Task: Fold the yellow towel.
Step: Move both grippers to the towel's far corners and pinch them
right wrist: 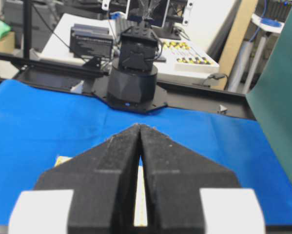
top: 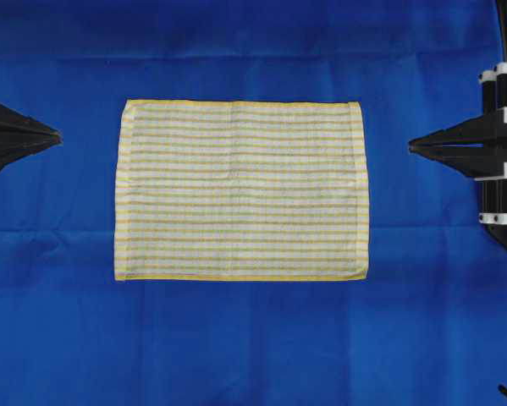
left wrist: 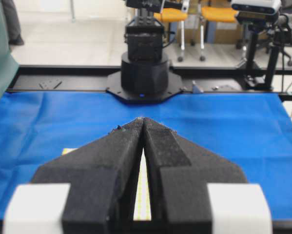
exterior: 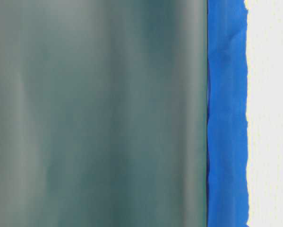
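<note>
The yellow towel [top: 240,190] lies flat and unfolded in the middle of the blue cloth, pale yellow and white stripes with a yellow hem. My left gripper [top: 58,135] is shut and empty, well left of the towel's left edge. My right gripper [top: 411,146] is shut and empty, right of the towel's right edge. In the left wrist view the shut gripper [left wrist: 144,119] hides most of the towel; a strip of the towel [left wrist: 143,195] shows between the fingers. The right wrist view shows the same: shut gripper [right wrist: 139,126], a sliver of towel [right wrist: 140,200].
A large blue cloth [top: 253,338] covers the table. The opposite arm's base [left wrist: 145,73] stands at the far edge in the left wrist view, and likewise in the right wrist view [right wrist: 133,80]. The table-level view shows a green sheet [exterior: 98,113] and a blue strip.
</note>
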